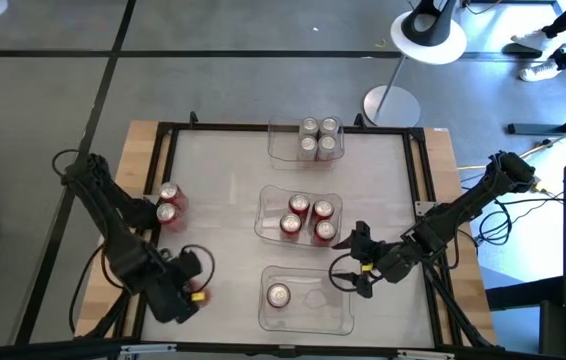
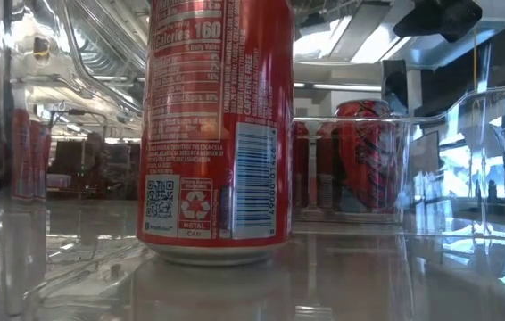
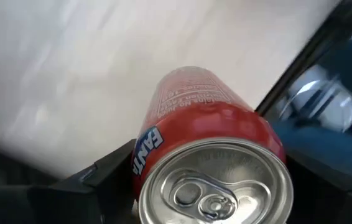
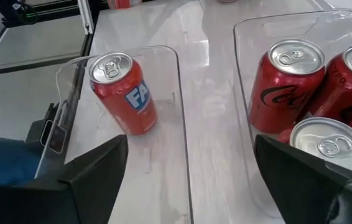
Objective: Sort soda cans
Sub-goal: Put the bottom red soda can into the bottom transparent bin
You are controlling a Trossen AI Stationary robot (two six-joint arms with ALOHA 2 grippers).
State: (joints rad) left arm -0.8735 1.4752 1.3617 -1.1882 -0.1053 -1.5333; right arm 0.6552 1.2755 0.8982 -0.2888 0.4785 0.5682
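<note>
My left claw (image 1: pixel 195 290) is clenched on a red Fanta can (image 3: pixel 210 162), at 7 o'clock on the table (image 1: pixel 223 180). The near tray (image 1: pixel 335 322) with one can (image 1: pixel 279 294) lies toward 3 o'clock of it. The held can's axis runs along my fingers. My right claw (image 1: pixel 355 262) is released, beside that tray. From above, my wrist hides the held can.

Left hand (image 1: pixel 191 283) raised at the table's near-left corner, closed; right hand (image 1: pixel 348 262) open, near-right.

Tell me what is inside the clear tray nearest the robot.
The near tray holds one upright red Fanta can toward its left end; the rest shows bare. Nothing covers it. The right gripper, jaws open, hovers beside the tray's right end.
</note>
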